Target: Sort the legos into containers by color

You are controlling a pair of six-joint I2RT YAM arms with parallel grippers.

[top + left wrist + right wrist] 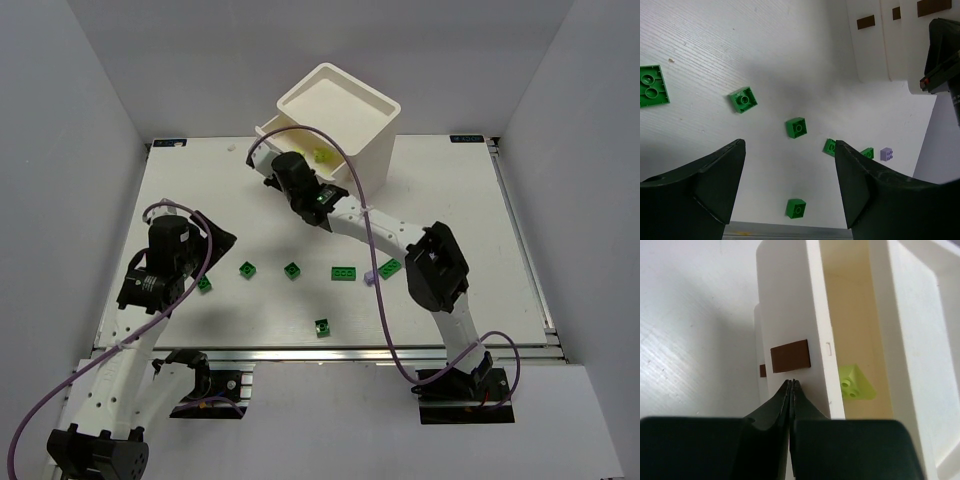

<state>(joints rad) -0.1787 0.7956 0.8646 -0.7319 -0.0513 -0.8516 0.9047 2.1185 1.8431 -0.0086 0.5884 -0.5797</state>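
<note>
The white cabinet (365,135) stands at the back, its top drawer (270,128) pulled out, with lime bricks (320,156) inside. In the right wrist view my right gripper (791,382) is shut and empty, its tips against the drawer front (790,315) just below the brown pull (789,356); a lime brick (856,383) lies in the drawer. From above the right gripper (278,168) sits at that drawer. My left gripper (218,240) is open and empty above the table's left. Its wrist view shows the left gripper (790,144) over green bricks (796,127) and a lavender brick (886,154).
Several dark green bricks (292,269) lie in a row across the table's middle, one (323,326) nearer the front edge, and a lavender brick (370,276) beside them. The right arm (435,265) stretches over the table's right half. Grey walls enclose the table.
</note>
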